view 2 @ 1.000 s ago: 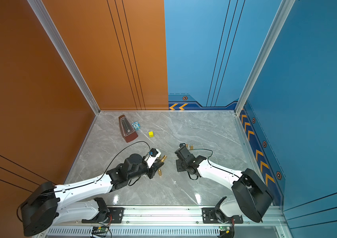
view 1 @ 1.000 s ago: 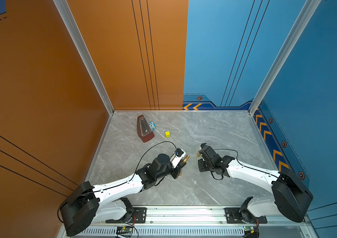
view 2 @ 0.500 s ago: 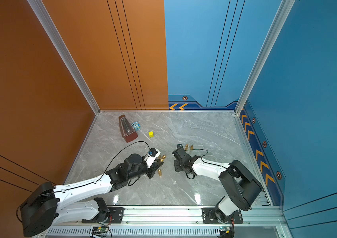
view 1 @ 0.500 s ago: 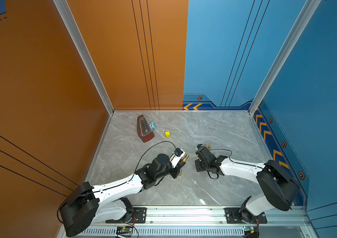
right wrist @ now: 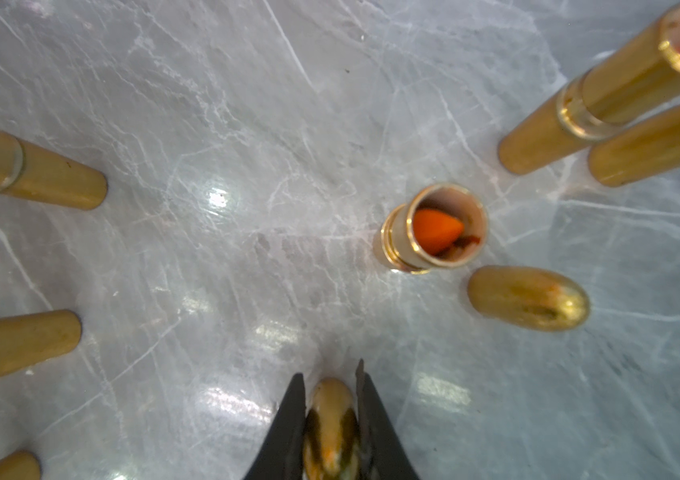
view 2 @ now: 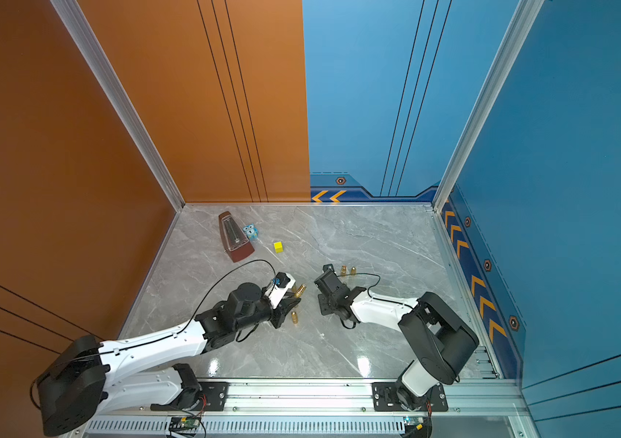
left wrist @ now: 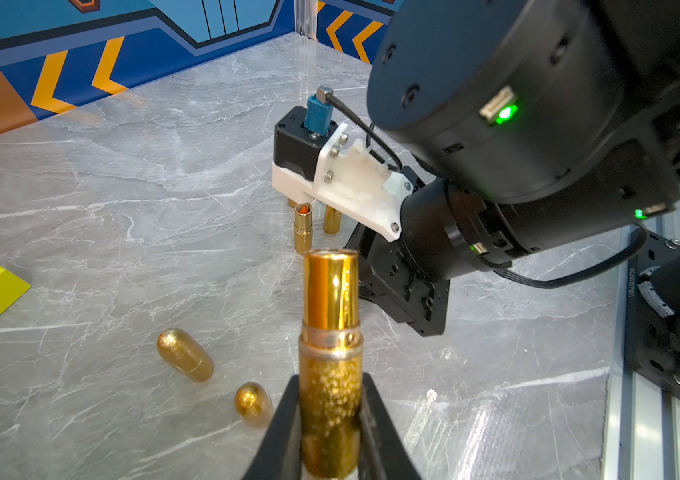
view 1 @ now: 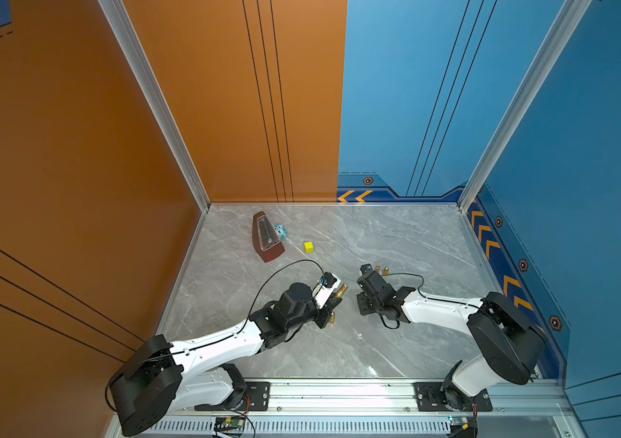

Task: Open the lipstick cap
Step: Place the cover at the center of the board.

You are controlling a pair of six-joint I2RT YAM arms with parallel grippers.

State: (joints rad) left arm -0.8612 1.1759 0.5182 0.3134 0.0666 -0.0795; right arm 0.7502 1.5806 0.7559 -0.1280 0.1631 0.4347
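Above the marble table (view 1: 396,235), near its centre: the left gripper (left wrist: 330,378) pinches the uncapped gold lipstick (left wrist: 331,291) by its glittered base. The right gripper (right wrist: 330,374), just apart from it, is clamped on the detached gold cap (right wrist: 330,419).

- The desk (view 1: 377,341) is a glossy slab with a grey marble pattern.
- Toward its far left corner stands a brown metronome (view 1: 266,238), with a small light-blue toy (view 1: 280,230) just beside it and a yellow cube (view 1: 309,247) a little apart.
- An open lipstick (right wrist: 434,228) stands upright with its orange stick showing, and a gold cap (right wrist: 528,297) lies just beside it.
- Two more gold caps (left wrist: 185,354) lie near each other.
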